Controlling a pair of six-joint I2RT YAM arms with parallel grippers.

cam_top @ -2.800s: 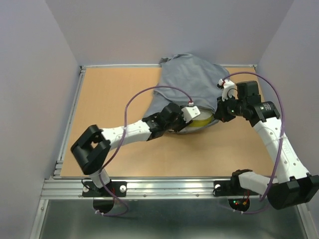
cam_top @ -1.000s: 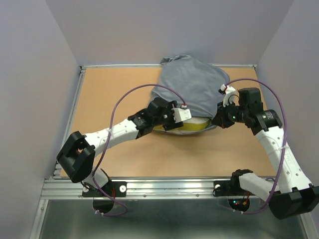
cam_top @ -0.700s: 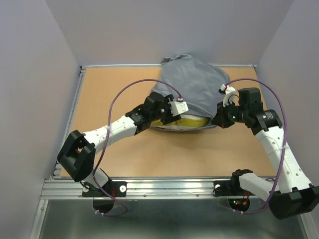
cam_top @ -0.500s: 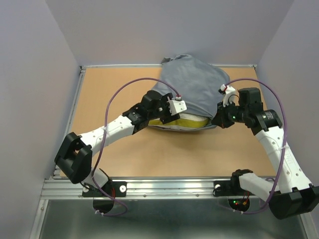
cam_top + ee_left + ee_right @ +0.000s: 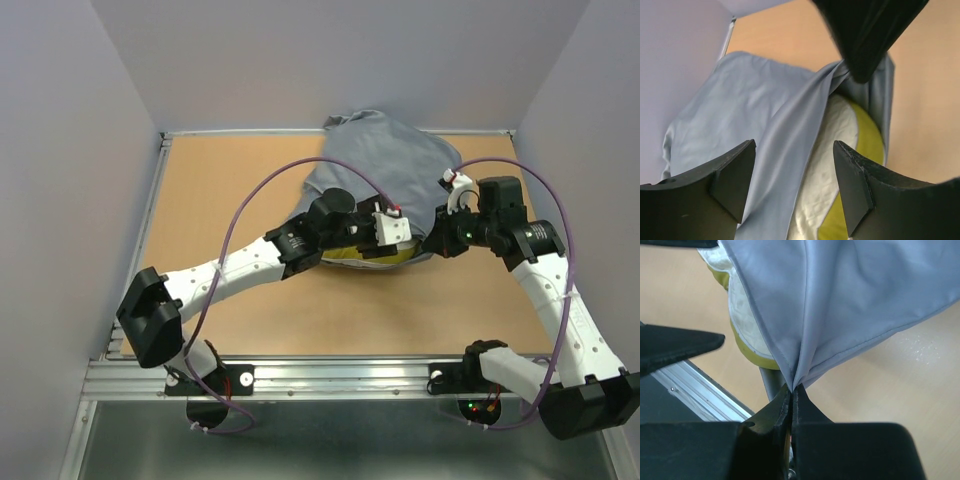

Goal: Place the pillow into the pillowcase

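From above, the grey pillowcase (image 5: 385,170) was seen at the far side of the wooden table (image 5: 220,190). Most of the pillow (image 5: 362,254) was tucked inside it. Only a yellow and white edge was left poking out on the near side. The left gripper (image 5: 402,240) was placed right at that edge. The right gripper (image 5: 437,243) was placed at the right corner of the sack's mouth.

In the left wrist view, the left gripper (image 5: 795,185) was seen with its jaws spread wide, and nothing was held between them. The pillow (image 5: 837,145) was seen just ahead. A strip of the pillowcase (image 5: 730,110) was pulled tight across it.

In the right wrist view, the right gripper (image 5: 791,390) was squeezed tight on the hem of the pillowcase (image 5: 855,290), and the cloth was lifted up. The pillow (image 5: 745,320) was seen under it.

The step in hand was judged to be the last bit of stuffing. Next, the pillow's bare edge would need to be pushed deeper. The mouth would need to be held open by the right side so the hem could be drawn over the edge.
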